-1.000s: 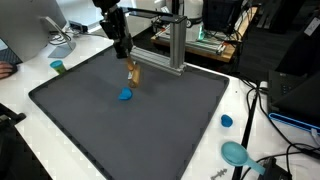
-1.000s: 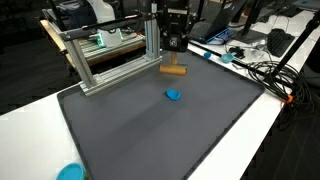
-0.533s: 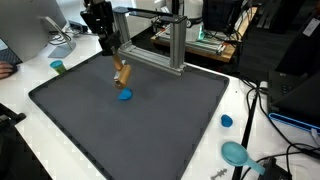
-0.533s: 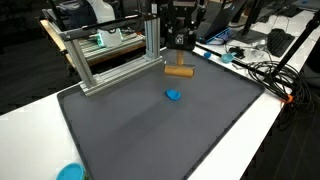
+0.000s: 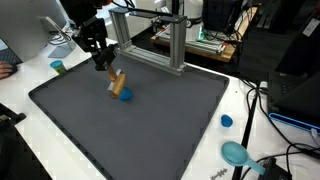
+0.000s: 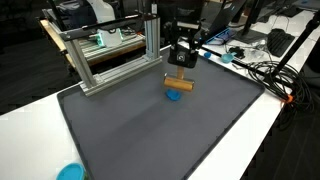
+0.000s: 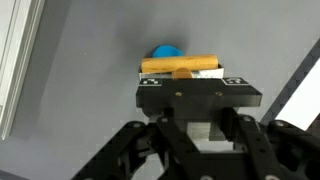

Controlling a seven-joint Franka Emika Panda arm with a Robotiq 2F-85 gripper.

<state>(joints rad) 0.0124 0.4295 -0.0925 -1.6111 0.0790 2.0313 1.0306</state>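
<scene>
My gripper (image 5: pixel 109 72) hangs over the dark grey mat (image 5: pixel 150 130), shut on a tan wooden piece (image 5: pixel 117 85) that sticks out below its fingers. A small blue object (image 5: pixel 126 96) lies on the mat right beside the wooden piece's lower end; whether they touch I cannot tell. In the other exterior view the gripper (image 6: pixel 181 71) holds the wooden piece (image 6: pixel 180 84) level just above the blue object (image 6: pixel 175 96). In the wrist view the wooden piece (image 7: pixel 180 65) lies crosswise past the gripper (image 7: pixel 184 75), with the blue object (image 7: pixel 166 50) beyond it.
An aluminium frame (image 5: pixel 165 45) stands at the mat's far edge, also seen from the side (image 6: pixel 110 55). A blue cap (image 5: pixel 227 121), a large teal spoon (image 5: pixel 236 153) and a teal cup (image 5: pixel 57 67) sit on the white table. Cables (image 6: pixel 262 70) lie beside the mat.
The gripper has swung sideways, carrying the wooden piece down and closer to the blue object. The blue object has not moved.
</scene>
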